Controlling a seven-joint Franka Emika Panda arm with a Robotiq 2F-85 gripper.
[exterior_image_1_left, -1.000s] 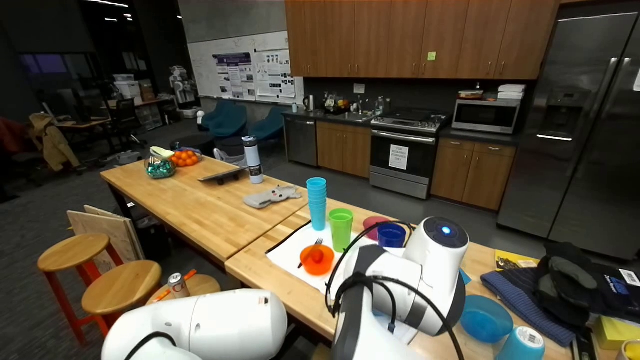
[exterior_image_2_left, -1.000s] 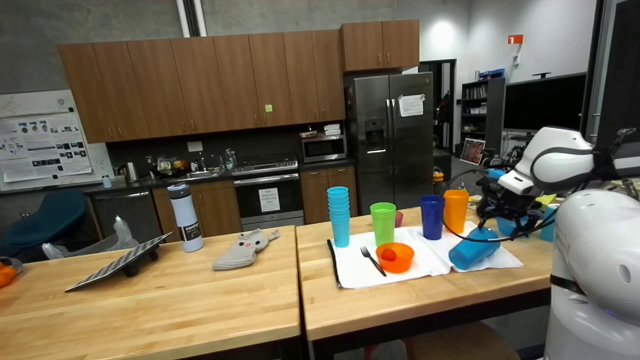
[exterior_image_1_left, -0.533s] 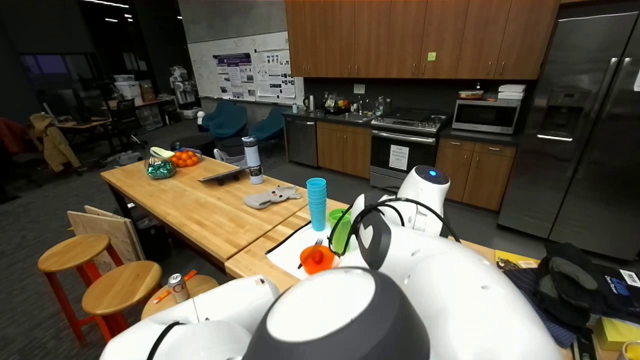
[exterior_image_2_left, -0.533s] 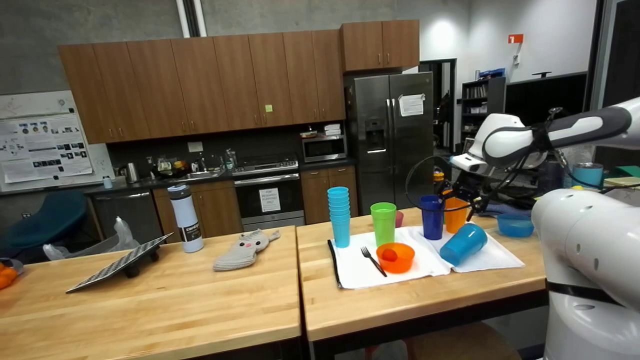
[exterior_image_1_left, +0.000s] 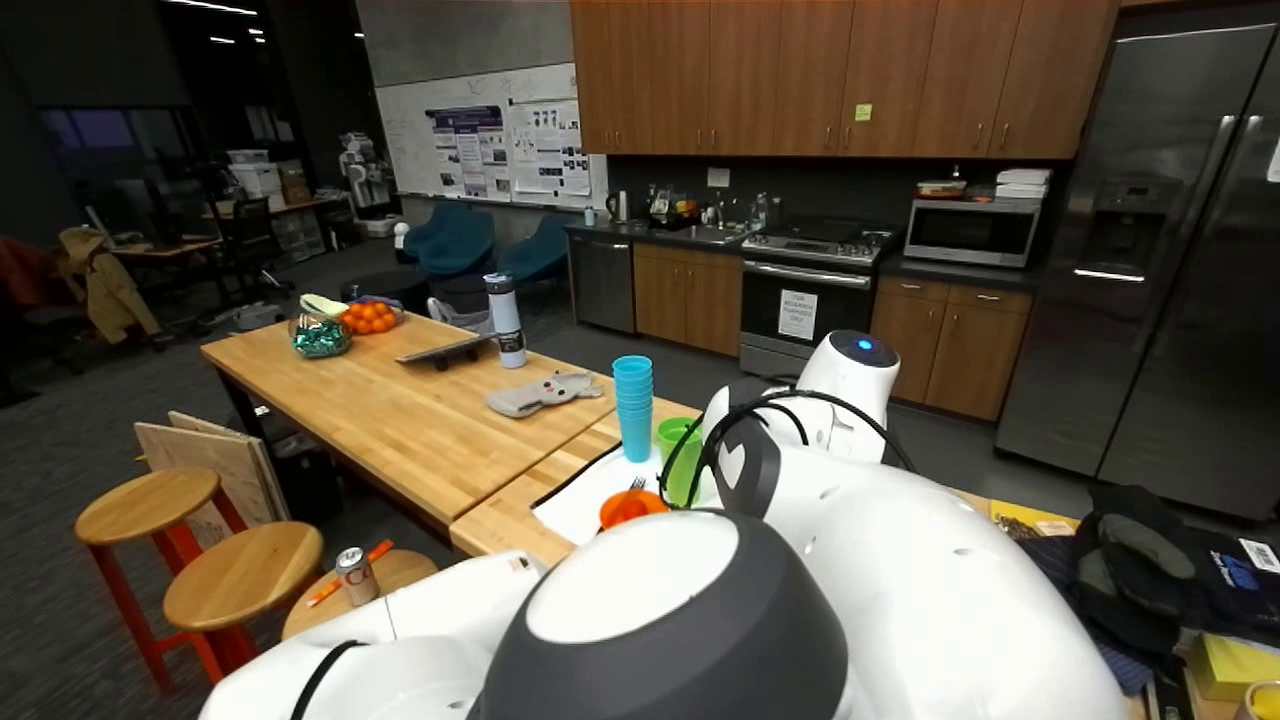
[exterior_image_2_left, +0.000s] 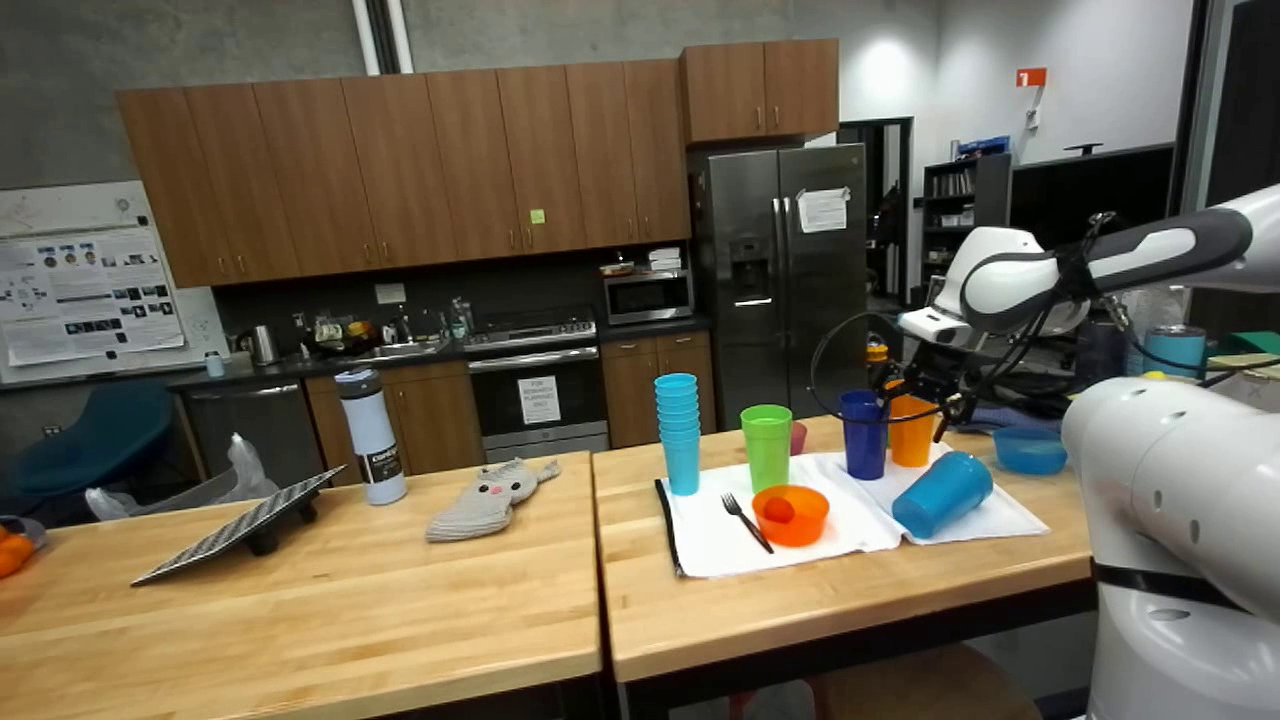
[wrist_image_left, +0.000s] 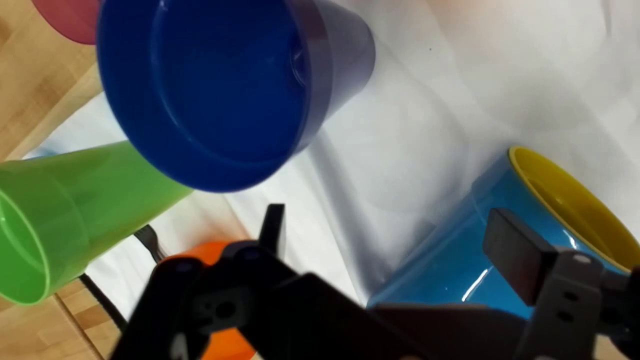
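My gripper (wrist_image_left: 395, 237) stands open in the wrist view, jaws wide apart with nothing gripped. Beneath and behind its right finger (wrist_image_left: 517, 255), a blue cup (wrist_image_left: 445, 285) with a yellow interior lies on its side; contact cannot be told. In an exterior view the tipped cup (exterior_image_2_left: 942, 495) rests on a white cloth (exterior_image_2_left: 840, 510), below and in front of the gripper (exterior_image_2_left: 915, 403). An upright dark blue cup (wrist_image_left: 215, 90) is close to the gripper, and an orange cup (exterior_image_2_left: 910, 440) stands partly behind it. A green cup (exterior_image_2_left: 766, 447) stands farther left. The arm hides the gripper in an exterior view.
An orange bowl (exterior_image_2_left: 800, 525) and a black fork (exterior_image_2_left: 745, 522) sit at the cloth's front left. Stacked light blue cups (exterior_image_2_left: 678, 440) stand at its left edge. Right of the cloth is a blue bowl (exterior_image_2_left: 1030, 450). A loose cable (exterior_image_2_left: 822, 355) loops beside the gripper.
My arm has swung left toward the upright cups, away from above the tipped cup. That cup shifted left on the cloth, then back right. Over the last half second the arm barely moved.
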